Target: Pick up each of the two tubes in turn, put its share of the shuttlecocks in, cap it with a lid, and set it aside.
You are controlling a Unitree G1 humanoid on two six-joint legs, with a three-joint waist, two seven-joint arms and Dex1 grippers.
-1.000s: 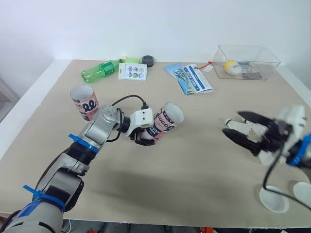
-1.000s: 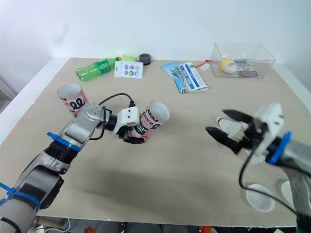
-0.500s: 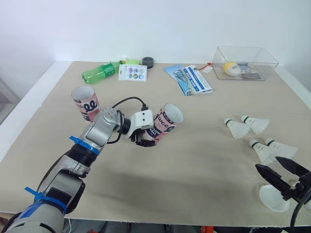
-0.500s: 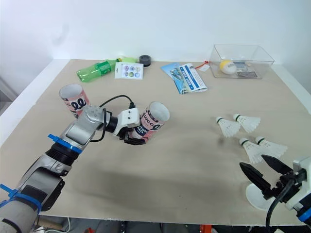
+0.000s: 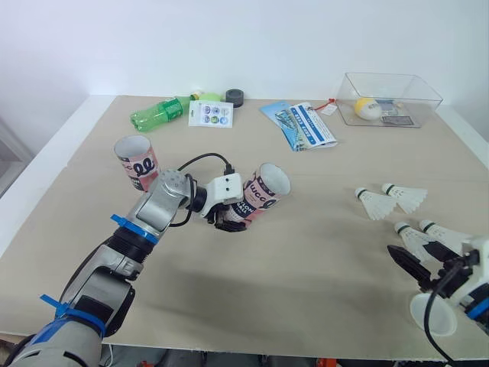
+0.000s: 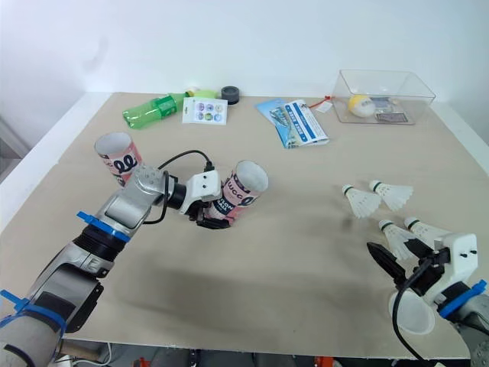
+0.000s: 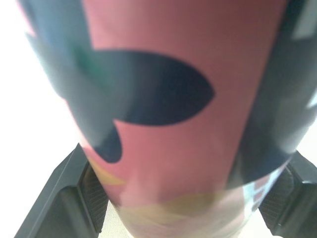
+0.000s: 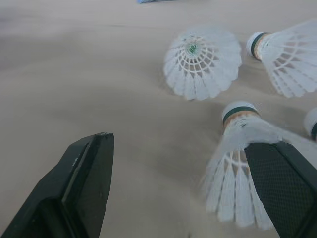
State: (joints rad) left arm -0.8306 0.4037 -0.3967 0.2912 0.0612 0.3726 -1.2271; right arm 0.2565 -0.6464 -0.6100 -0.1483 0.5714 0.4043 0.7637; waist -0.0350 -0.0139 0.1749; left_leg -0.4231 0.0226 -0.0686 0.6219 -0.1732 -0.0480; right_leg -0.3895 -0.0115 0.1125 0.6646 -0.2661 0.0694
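My left gripper (image 5: 228, 219) is shut on a pink printed tube (image 5: 264, 194), held tilted just above the table with its open mouth facing right. In the left wrist view the tube (image 7: 168, 99) sits tight between both fingers (image 7: 74, 191). A second pink tube (image 5: 136, 160) stands upright at the left. Several white shuttlecocks lie at the right, two farther (image 5: 374, 202) and two nearer (image 5: 410, 237). My right gripper (image 5: 424, 258) is open, low beside the nearer pair; one of that pair (image 8: 237, 163) lies against its finger (image 8: 285, 173). A white lid (image 5: 433, 313) lies under that arm.
Along the far edge lie a green bottle (image 5: 157, 115), a sticker card (image 5: 212, 115), a black tape roll (image 5: 234, 95) and leaflets (image 5: 302, 125). A clear box (image 5: 390, 98) with a yellow ball stands at the far right. The table's near edge runs close behind my right gripper.
My right gripper pulled back from over the shuttlecocks to the near edge, then came forward to the nearer pair, staying open. The left arm and tube have not moved.
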